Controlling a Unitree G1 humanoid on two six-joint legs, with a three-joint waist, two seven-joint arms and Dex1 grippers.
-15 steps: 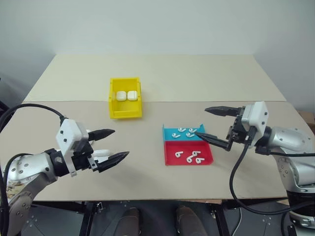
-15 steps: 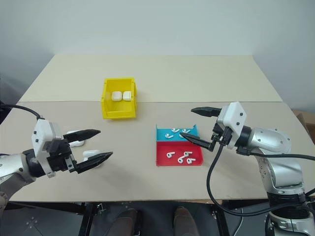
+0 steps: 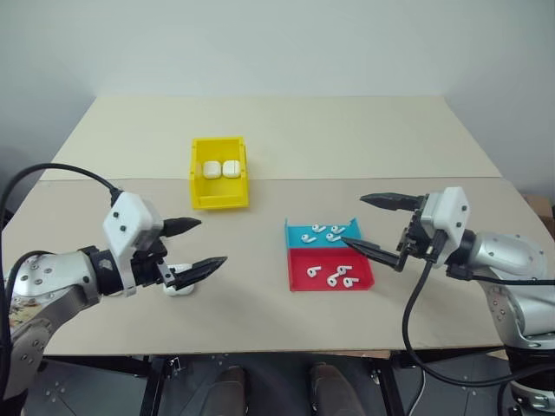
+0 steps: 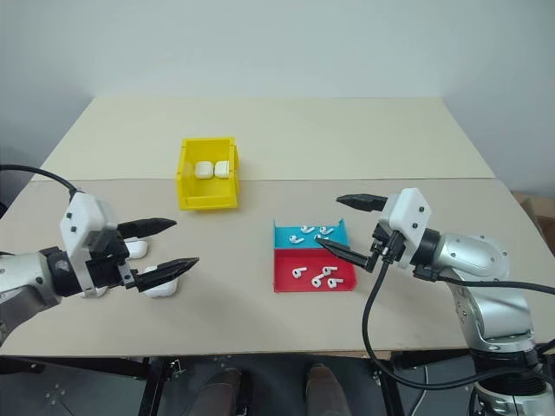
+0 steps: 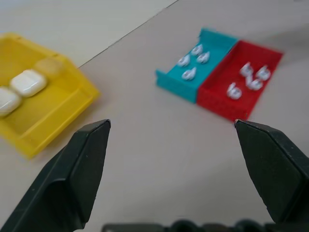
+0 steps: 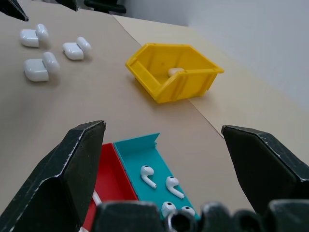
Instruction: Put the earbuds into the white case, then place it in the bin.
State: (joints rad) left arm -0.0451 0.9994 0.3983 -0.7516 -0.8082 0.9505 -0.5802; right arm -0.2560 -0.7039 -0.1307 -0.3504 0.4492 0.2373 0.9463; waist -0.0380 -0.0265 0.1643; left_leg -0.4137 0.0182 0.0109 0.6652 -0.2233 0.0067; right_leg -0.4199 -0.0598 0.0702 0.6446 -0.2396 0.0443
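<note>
Earbuds (image 4: 314, 254) are seen loose in the shallow blue-and-red tray (image 4: 286, 282) at the centre right of the worktop (image 4: 277, 130): 4 in the blue far half, 4 in the red near half. 3 white cases (image 6: 41, 66) lie with lids flipped open on the near left; in the right eye view 1 open case (image 4: 161, 287) lies just beside the left gripper (image 4: 165, 246). The bin (image 4: 186, 192), far of centre left, already holds 2 closed cases (image 4: 212, 170). The jaws of the left gripper are spread wide and empty above the worktop. The right gripper (image 4: 344, 229) is held at the tray's right edge, jaws also spread, nothing pinched.

Judged from here, the risk lies in the earbuds' size and gloss: a pinch taken off-centre could flick 1 out of the tray or catch 2 lying close together. The low tray could be pushed along by a descending finger. An open case, light and unrestrained, could slide or snap shut if pressed unevenly.
</note>
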